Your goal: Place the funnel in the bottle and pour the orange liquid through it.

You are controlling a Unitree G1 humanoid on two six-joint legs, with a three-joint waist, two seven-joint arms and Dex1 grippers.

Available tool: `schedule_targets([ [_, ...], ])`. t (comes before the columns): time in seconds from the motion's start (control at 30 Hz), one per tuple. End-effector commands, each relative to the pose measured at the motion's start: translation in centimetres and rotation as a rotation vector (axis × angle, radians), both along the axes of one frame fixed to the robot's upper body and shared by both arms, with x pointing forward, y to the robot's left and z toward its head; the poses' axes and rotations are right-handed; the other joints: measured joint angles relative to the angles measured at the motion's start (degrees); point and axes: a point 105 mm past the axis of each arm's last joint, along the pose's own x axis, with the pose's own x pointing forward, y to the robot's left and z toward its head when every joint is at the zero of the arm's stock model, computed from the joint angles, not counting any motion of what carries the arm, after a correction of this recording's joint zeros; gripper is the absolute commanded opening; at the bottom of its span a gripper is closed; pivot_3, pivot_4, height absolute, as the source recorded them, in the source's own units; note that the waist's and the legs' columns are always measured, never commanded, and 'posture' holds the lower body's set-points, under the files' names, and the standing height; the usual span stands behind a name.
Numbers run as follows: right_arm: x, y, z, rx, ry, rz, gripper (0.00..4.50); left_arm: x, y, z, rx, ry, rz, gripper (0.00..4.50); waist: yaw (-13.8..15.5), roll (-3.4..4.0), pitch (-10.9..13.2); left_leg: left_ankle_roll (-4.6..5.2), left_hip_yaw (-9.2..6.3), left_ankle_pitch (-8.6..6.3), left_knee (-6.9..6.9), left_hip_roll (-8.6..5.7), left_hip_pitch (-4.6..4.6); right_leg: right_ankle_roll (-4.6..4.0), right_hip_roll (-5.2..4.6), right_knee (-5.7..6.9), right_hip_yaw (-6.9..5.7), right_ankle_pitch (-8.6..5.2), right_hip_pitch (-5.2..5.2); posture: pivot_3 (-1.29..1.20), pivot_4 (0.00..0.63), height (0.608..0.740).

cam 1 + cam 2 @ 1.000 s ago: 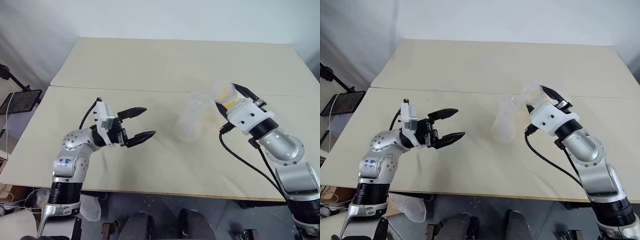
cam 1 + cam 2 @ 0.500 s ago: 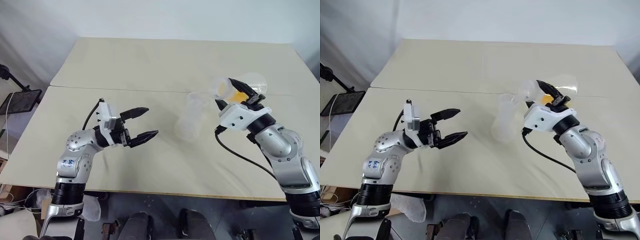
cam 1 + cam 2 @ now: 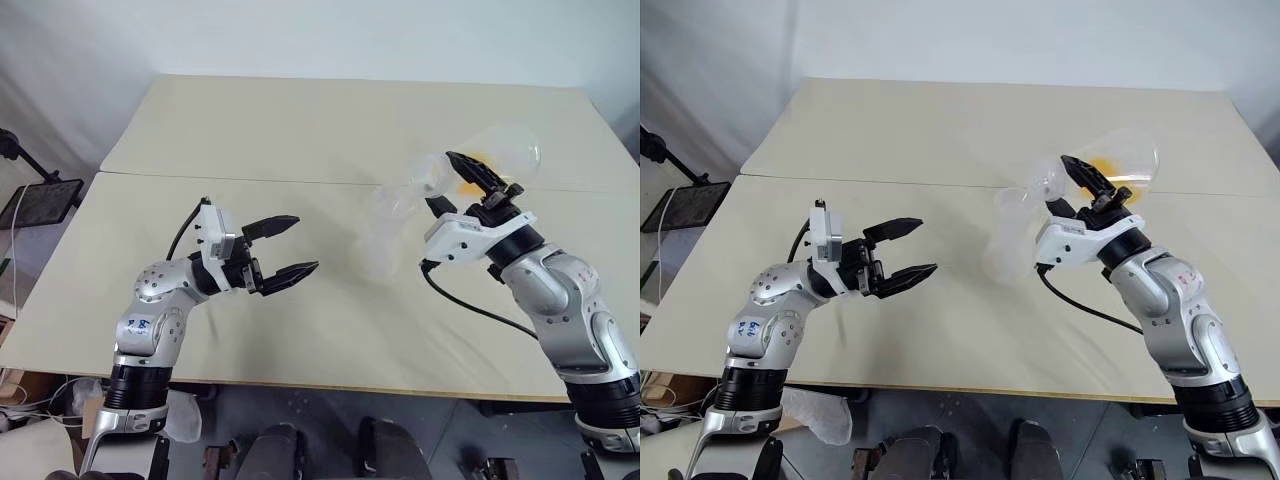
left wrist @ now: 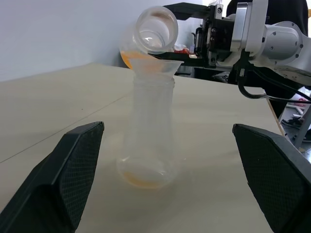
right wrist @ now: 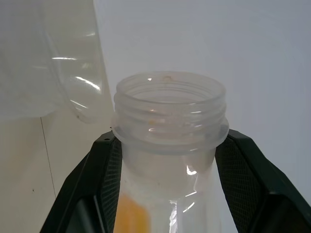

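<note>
Right gripper: fingers clamped on the neck of the flask, just under its threaded mouth, one pad on each side. Flask tipped over, mouth toward the funnel. Orange liquid pooled along the flask's lower wall, short of the lip; some shows in the funnel cone, and a thin orange layer lies at the base of the bottle.

Funnel seated in the bottle neck. Bottle upright on the table, between the two grippers, nearer the right one. Flask mouth sits directly over the funnel, touching or nearly so; cannot tell which.

Left gripper: jaws spread wide, empty, pointing at the bottle from a short way off, not touching it.

Step in hand, by my reading: the pour, early stage. To do it well: keep the flask lip centred over the cone, add tilt slowly so the funnel does not overfill, avoid nudging the unsupported bottle.
</note>
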Motion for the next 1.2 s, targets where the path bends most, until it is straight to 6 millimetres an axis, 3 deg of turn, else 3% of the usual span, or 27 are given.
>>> schedule_targets([
  [0.03,-0.45,0.24,1.40,-0.013,-0.081,0.011,2.42,-0.68,-0.37,1.00,-0.016,-0.047,-0.021,4.50,-0.01,0.00,0.00,0.00,0.00,0.00,0.00,0.00,0.00,0.00,0.00,0.00,0.00,0.00,0.00,0.00,0.150,0.740],
  [1.2,-0.30,-0.54,2.26,-0.231,-0.225,-0.066,2.42,-0.57,-0.87,0.88,-0.034,-0.043,-0.025,4.50,-0.05,0.00,0.00,-0.02,0.00,0.01,0.00,0.02,0.00,0.00,0.02,0.00,0.02,0.00,0.00,0.00,0.150,0.740],
])
